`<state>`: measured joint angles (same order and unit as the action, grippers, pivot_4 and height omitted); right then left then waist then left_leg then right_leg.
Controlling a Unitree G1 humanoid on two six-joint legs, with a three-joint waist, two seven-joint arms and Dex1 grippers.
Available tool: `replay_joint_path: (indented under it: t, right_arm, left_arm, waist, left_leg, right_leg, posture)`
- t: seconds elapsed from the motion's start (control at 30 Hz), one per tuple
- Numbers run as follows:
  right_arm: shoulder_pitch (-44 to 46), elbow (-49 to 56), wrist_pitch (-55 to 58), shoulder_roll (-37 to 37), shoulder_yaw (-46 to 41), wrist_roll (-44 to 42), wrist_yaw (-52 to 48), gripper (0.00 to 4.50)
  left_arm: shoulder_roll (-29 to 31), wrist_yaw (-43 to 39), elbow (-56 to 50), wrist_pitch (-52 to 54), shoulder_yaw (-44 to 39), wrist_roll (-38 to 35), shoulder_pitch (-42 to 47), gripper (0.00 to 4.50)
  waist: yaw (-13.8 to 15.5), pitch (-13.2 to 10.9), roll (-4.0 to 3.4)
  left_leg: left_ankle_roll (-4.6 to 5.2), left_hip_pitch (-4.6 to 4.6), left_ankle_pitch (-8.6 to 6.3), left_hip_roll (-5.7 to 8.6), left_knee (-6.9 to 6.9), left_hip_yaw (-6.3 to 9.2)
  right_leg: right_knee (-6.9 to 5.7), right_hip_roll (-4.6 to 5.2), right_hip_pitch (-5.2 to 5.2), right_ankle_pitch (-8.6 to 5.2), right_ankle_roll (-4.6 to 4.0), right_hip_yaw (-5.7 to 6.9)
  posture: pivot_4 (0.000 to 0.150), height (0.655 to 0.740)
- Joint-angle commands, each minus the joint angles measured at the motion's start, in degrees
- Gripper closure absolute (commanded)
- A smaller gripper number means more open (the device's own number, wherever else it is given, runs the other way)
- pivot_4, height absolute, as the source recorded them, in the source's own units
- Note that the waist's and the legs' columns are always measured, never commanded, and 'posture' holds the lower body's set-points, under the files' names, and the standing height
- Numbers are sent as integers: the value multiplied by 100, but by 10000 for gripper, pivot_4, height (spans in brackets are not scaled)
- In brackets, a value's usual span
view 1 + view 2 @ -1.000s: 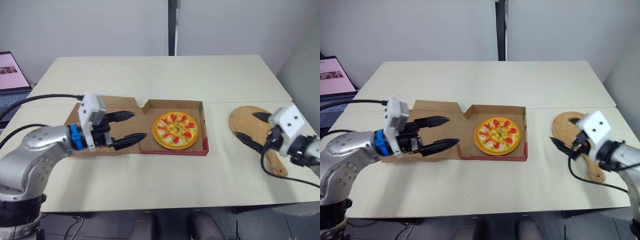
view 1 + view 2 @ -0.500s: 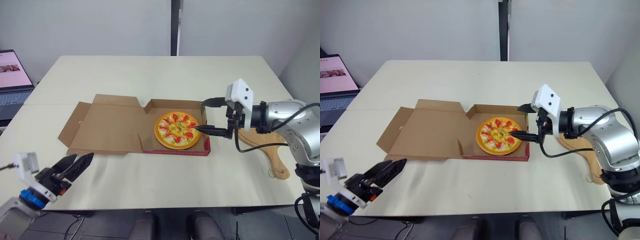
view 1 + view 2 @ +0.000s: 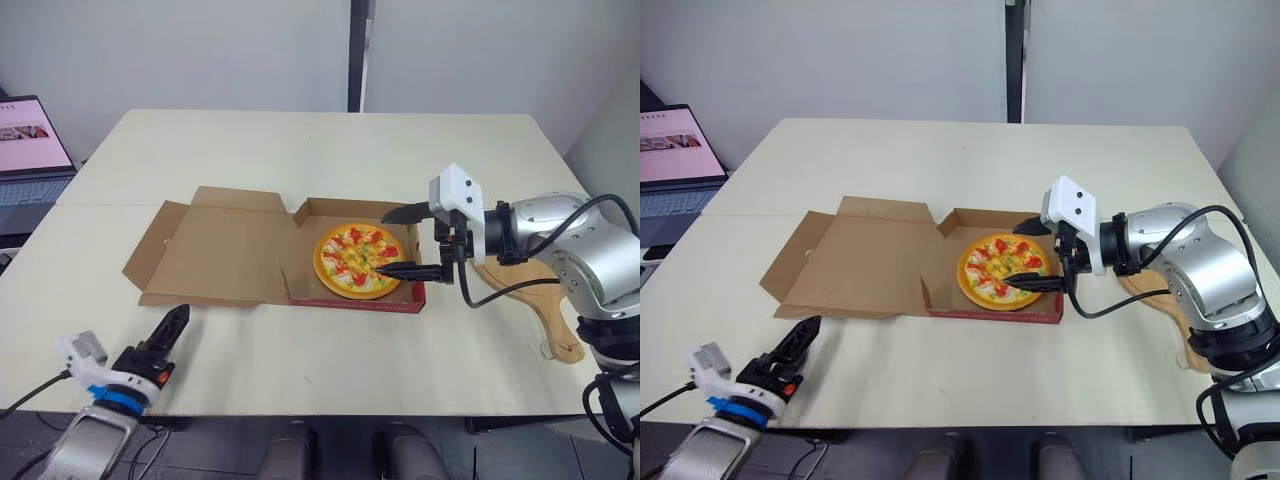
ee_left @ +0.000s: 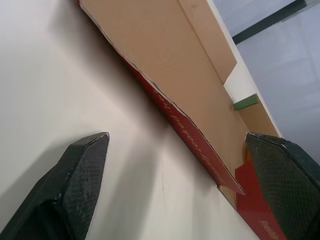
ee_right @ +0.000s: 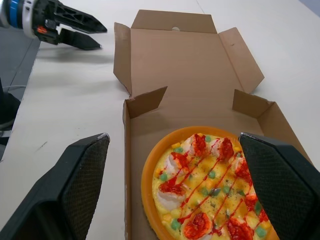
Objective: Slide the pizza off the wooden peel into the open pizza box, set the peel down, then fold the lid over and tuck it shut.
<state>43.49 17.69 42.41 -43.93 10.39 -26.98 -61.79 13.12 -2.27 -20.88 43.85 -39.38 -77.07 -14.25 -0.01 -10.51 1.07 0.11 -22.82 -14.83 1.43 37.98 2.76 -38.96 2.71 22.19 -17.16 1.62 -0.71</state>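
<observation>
On the pale table (image 3: 300, 150), the pizza (image 3: 352, 258) is sitting in the box (image 3: 350, 298) beneath the right gripper (image 3: 382, 243), whose fingers are spread. The peel (image 3: 548, 310) is lying behind that arm. The left gripper (image 3: 178, 322), also spread, is hovering short of the flat lid (image 3: 215, 250). Advice: lift the lid's outer edge while steadying the box.
</observation>
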Motion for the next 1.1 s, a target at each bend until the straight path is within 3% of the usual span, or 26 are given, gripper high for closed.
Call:
replay_joint_path:
  t: [0.03, 0.63, 0.73, 1.1]
  right_arm:
    - [97, 129, -82, -57, -48, 34, -63, 564]
    - [18, 272, -11, -111, -46, 70, -154, 564]
    - [2, 303, 12, -118, -62, 60, -150, 0]
    - [-31, 334, 42, -139, -89, 69, -139, 0]
  left_arm:
    - [-158, 203, 170, -467, 75, 104, 279, 0]
    - [-230, 606, 631, -1158, 170, -218, 922, 0]
    - [-227, 642, 664, -1112, 240, -214, 933, 5459]
    - [-186, 679, 438, -1170, 251, -260, 801, 38998]
  waist:
    - [1, 0, 0]
    - [1, 0, 2]
    - [1, -1, 3]
    - [1, -1, 3]
  left_leg:
    - [0, 0, 0, 0, 1, 1]
    - [0, -2, 0, 0, 1, 0]
    - [0, -2, 0, 0, 1, 0]
    - [0, -3, 0, 0, 0, 1]
  right_leg:
    - [0, -1, 0, 0, 0, 1]
    - [1, -3, 0, 0, 0, -1]
    - [1, -3, 0, 0, 0, -1]
    - [2, -3, 0, 0, 0, -1]
  posture:
    - [1500, 7400]
    - [1500, 7400]
    - [1500, 7400]
    - [1500, 7400]
